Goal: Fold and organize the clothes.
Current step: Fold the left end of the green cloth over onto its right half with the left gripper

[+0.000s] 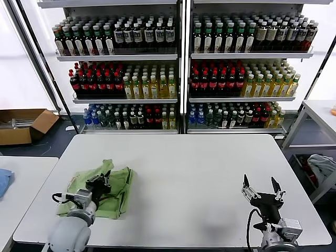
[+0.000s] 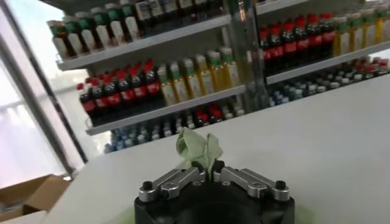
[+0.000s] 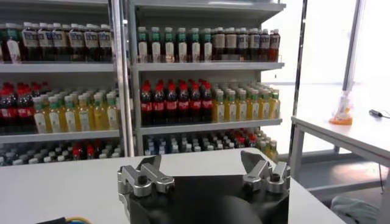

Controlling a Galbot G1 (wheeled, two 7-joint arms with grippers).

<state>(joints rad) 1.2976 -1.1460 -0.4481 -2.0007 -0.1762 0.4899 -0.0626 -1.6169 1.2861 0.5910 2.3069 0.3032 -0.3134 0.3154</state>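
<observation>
A light green shirt [image 1: 116, 193] lies crumpled on the left part of the white table [image 1: 189, 173], near its front edge. My left gripper [image 1: 100, 184] is raised above the shirt and is shut on a pinch of its fabric. In the left wrist view a bunch of green cloth [image 2: 198, 148] sticks up between the closed fingers of that gripper [image 2: 208, 173]. My right gripper [image 1: 261, 187] is open and empty above the table's front right; the right wrist view shows its fingers [image 3: 146, 169] spread wide apart over bare table.
Shelves of bottles [image 1: 178, 68] stand behind the table. A second white table [image 1: 21, 178] is at the left with a blue item [image 1: 4, 181] on it. A cardboard box [image 1: 23, 125] lies on the floor at the left. Another table [image 1: 320, 113] stands at the right.
</observation>
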